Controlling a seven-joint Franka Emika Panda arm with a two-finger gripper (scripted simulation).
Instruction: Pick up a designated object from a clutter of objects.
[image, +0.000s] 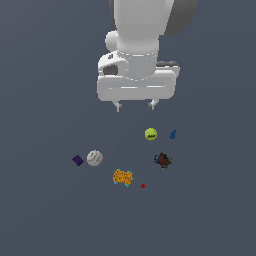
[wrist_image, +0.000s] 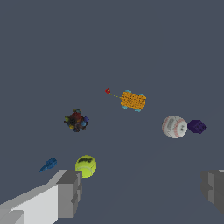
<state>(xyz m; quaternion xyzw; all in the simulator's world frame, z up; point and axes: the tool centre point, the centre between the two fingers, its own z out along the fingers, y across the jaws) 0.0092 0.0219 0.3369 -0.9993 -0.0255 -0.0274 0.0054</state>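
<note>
The designated object is a small orange-yellow speckled blocky lump (image: 122, 177) with teal bits at its edge, lying on the grey floor; it also shows in the wrist view (wrist_image: 133, 100). My gripper (image: 135, 106) hangs high above the clutter, open and empty, its two grey fingers (wrist_image: 70, 192) spread wide apart. The lump lies below it in the exterior view, nearer the camera, well apart from the fingertips. A tiny red dot (image: 143, 185) sits just to the lump's right in the exterior view.
A white baseball (image: 94, 158) and a purple cube (image: 77, 160) lie at the exterior view's left. A yellow-green tennis ball (image: 151, 134), a blue cone (image: 172, 134) and a dark multicoloured lump (image: 163, 160) lie at its right.
</note>
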